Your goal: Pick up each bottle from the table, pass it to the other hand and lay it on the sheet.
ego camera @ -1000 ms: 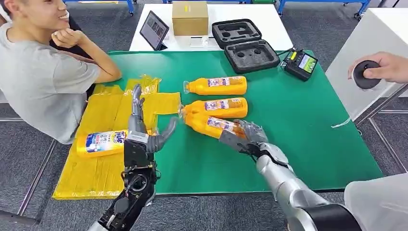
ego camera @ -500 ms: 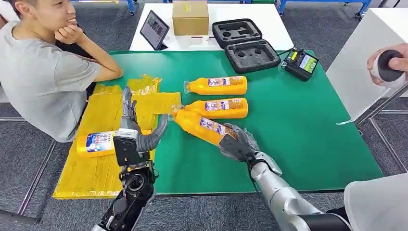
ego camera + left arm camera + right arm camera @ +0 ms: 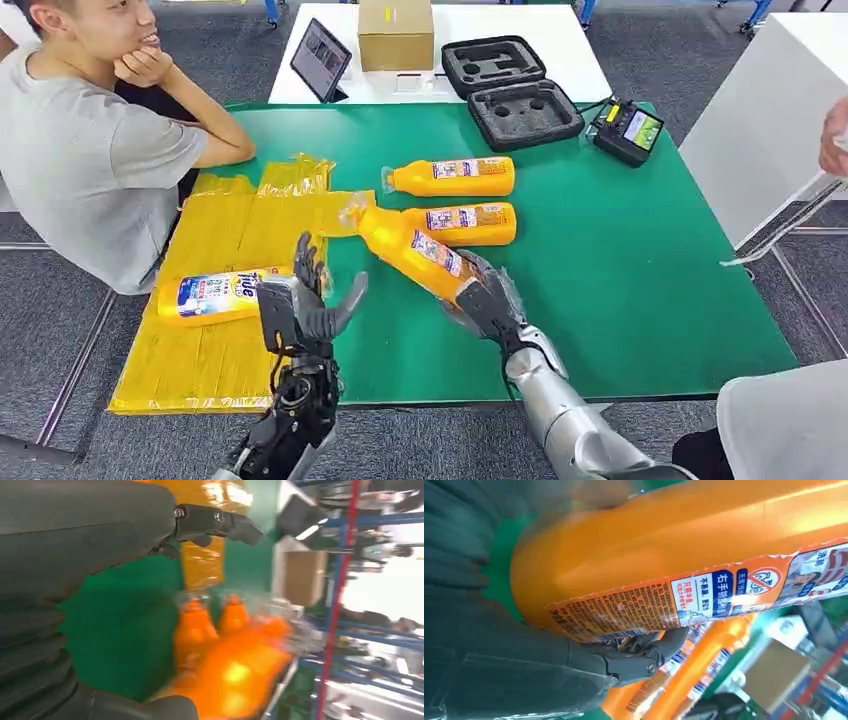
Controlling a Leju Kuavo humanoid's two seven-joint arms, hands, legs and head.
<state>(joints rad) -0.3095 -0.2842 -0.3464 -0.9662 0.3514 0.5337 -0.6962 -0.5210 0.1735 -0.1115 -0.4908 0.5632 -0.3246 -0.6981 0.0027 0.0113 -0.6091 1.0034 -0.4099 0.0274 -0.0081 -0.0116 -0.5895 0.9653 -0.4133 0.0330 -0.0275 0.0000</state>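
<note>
Bottle (image 3: 412, 251) is in my right hand (image 3: 478, 300), fingers wrapped round the base end, one (image 3: 644, 655) pressed under the label in the right wrist view. It's lifted and tilted, cap end toward the upper left of the frame, out over the right edge of the yellow sheet (image 3: 215, 240). I'd say that angle is there to offer the neck and body to the other hand.

My left hand (image 3: 305, 305) sits lower centre-left, fingers spread with nothing in them, palm turned toward the bottle but apart from it. Looks like a ready-to-receive pose; handover not yet made.

Two more orange bottles lie flat on the green table cover (image 3: 620, 260), centre of frame: nearer one (image 3: 460, 222), farther one (image 3: 450, 177), both caps left. One bottle with a blue-white label (image 3: 212, 297) already lies on the sheet at left.

Person seated at upper left, elbow on the table.
</note>
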